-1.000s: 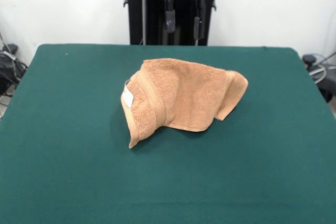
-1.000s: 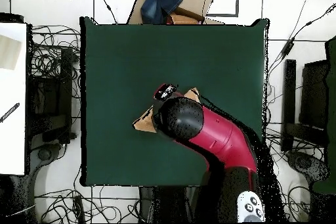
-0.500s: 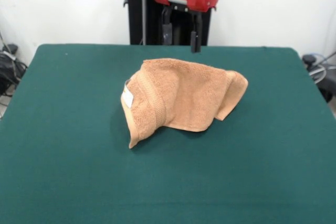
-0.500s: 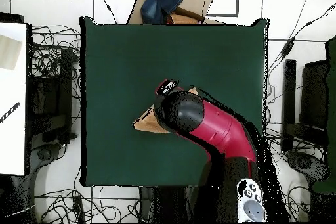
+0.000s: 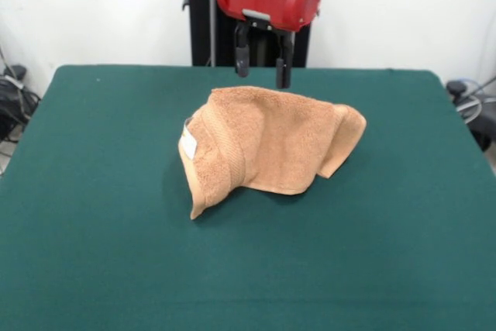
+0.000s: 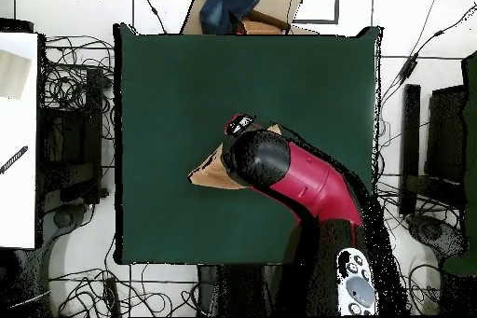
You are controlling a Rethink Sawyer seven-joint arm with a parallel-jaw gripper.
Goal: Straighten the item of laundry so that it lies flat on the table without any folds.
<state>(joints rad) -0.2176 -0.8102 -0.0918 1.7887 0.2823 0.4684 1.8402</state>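
A dark green worktop [image 5: 93,253] is carrying a crumpled orange-tan towel [image 5: 267,145] near its centre, bunched into a raised hump with its border band [image 5: 229,149] and white label [image 5: 188,143] facing the camera's left. The red and black arm [image 6: 312,184] is hanging over it, its fingers [image 5: 284,71] parted and empty, poised just above the towel's far edge.

Your end effector [image 5: 263,67] hangs straight down from the red wrist housing, its two dark fingers [image 5: 284,60] spread apart and holding nothing. From overhead, your red and black arm [image 6: 312,188] reaches in diagonally from the base, its black rounded head hiding the end effector beneath it.
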